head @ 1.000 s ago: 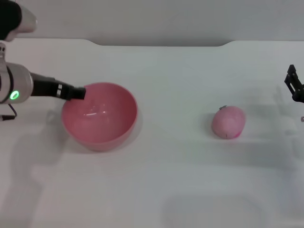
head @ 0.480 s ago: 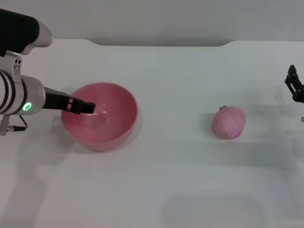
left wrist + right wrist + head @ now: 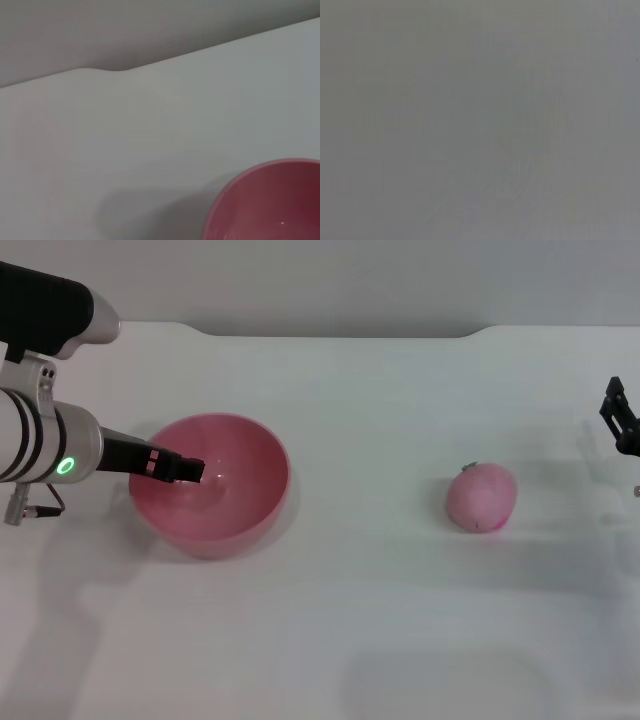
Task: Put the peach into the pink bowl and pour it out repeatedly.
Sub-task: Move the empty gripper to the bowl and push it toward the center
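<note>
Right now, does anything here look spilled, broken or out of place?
Nothing stands out. The pink bowl sits upright and empty with the left gripper over it; the peach lies whole on the table, well apart. The right gripper waits at the edge.

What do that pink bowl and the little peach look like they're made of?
The pink bowl looks like glossy moulded plastic: smooth plain walls with small bright glints inside. The peach has a dull, even, pale-pink skin with a darker blotch and no shine, so it may be a foam or soft plastic replica, though the head view cannot settle that.
</note>
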You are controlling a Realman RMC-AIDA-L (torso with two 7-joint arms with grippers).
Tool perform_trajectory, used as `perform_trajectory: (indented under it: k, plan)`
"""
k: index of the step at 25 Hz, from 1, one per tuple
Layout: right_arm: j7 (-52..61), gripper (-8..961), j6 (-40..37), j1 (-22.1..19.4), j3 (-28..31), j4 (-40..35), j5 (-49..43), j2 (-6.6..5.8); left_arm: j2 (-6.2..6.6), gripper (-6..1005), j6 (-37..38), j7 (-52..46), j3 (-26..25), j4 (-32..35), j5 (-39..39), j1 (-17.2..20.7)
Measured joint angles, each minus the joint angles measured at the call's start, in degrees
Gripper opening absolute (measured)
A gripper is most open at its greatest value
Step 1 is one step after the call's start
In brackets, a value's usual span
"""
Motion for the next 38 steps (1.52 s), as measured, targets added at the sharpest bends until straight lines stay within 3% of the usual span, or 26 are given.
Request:
perform_trajectory:
  k: [13, 25, 30, 36, 38]
  plan:
    - [0.0, 759, -0.1, 0.0, -0.02, 0.22, -0.04, 0.0, 0.17, 840, -0.46, 0.24, -0.14, 2.64, 0.13, -1.48]
    - [0.0, 758, -0.21, -0.09, -0.44, 0.37, -0.27, -0.06, 0.2, 446, -0.3, 0.13, -0.49, 2.24, 0.01, -1.59]
    - [0.0, 758, -0.16, -0.17, -0.46, 0.4, -0.27, -0.09, 0.18, 211, 0.13, 0.1, -0.5, 2.58, -0.12, -1.55]
    - [0.0, 758, 0.33, -0.22, -0.53, 0.51, -0.27, -0.09, 0.17, 48, 0.18, 0.04, -0.49, 2.41, -0.18, -1.31]
    - [0.22, 757, 2.15, -0.1, -0.35, 1.13, -0.27, -0.18, 0.17, 48, 0.15, 0.01, -0.53, 2.32, -0.18, -1.29]
